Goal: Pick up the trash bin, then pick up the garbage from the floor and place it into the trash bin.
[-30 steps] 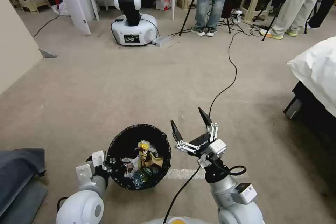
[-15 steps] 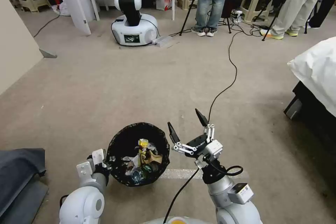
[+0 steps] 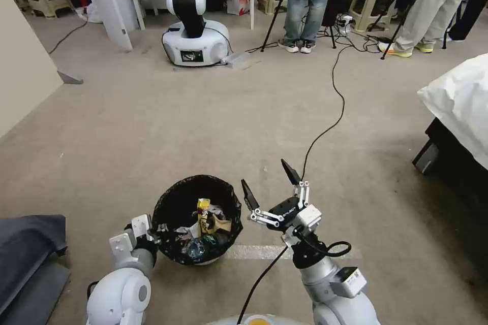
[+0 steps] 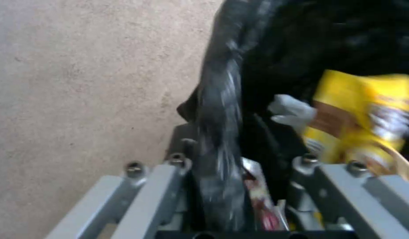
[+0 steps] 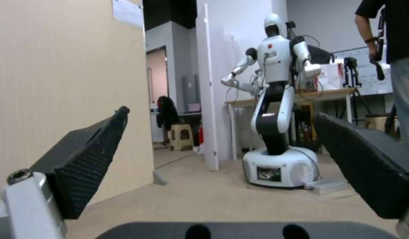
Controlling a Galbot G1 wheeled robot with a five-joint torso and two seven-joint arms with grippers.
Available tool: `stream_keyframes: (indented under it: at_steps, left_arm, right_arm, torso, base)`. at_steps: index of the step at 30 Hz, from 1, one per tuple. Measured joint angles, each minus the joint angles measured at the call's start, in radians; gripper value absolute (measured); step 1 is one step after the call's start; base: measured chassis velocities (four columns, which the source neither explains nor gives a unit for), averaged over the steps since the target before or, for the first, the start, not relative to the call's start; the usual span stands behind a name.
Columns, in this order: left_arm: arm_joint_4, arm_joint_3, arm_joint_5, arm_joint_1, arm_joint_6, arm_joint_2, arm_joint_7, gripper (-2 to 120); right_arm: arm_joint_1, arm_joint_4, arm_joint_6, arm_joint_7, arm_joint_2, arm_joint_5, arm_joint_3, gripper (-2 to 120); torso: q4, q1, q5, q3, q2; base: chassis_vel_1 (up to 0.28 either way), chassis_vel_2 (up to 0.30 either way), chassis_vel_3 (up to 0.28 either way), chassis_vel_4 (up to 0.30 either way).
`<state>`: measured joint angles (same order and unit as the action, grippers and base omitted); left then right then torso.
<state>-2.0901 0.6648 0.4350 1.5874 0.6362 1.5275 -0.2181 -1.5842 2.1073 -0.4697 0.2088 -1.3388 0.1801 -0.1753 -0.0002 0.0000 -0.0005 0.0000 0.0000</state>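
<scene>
Two grippers up front, and the trash bin (image 3: 175, 198) is at our left with the garbage (image 3: 206, 226) inside it.

Nearest us, we're opening the left gripper (image 3: 152, 233) on the bin's near-left rim: in the left wrist view the black liner (image 4: 222, 132) is sitting between the slightly open fingers (image 4: 302, 169), one inside the bin and one outside, with a yellow wrapper (image 4: 363, 113) just beyond. Just right of the bin, we're keeping the right gripper (image 3: 269, 183) raised above the carpet (image 3: 152, 127), fingers spread wide apart and gripping nothing, tips pointing away from us. A black cable (image 3: 330, 122) is running from beside it across the floor. Well beyond, another white robot (image 3: 193, 20) is standing near people's legs and stools.
</scene>
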Motion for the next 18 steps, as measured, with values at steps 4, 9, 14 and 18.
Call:
stream_keyframes:
  at_steps: [4,9,14,18]
  left_arm:
    - [-0.018,0.002,0.004,0.001,-0.015,0.0,0.015,47]
    - [-0.037,0.004,0.012,-0.001,-0.031,-0.001,0.025,64]
    - [-0.065,0.006,0.014,-0.001,-0.044,-0.001,0.036,83]
    - [-0.088,0.008,0.014,0.006,-0.051,-0.002,0.039,95]
  right_arm:
    - [-0.002,-0.005,-0.006,0.008,0.0,0.0,0.005,100]
    - [-0.002,-0.007,-0.008,0.014,0.0,0.0,0.008,100]
    - [-0.004,-0.007,-0.012,0.023,0.0,-0.002,0.012,100]
    - [-0.004,-0.008,-0.014,0.025,0.0,-0.005,0.012,100]
  torso:
    - [0.0001,0.0,0.0003,0.0,0.0]
    - [0.0001,0.0,0.0004,0.0,0.0]
    - [0.0001,0.0,0.0005,0.0,0.0]
    - [0.0002,0.0,0.0005,0.0,0.0]
  base:
    - [0.0,0.0,0.0,0.0]
    - [0.0,0.0,0.0,0.0]
    - [0.0,0.0,0.0,0.0]
    - [0.0,0.0,0.0,0.0]
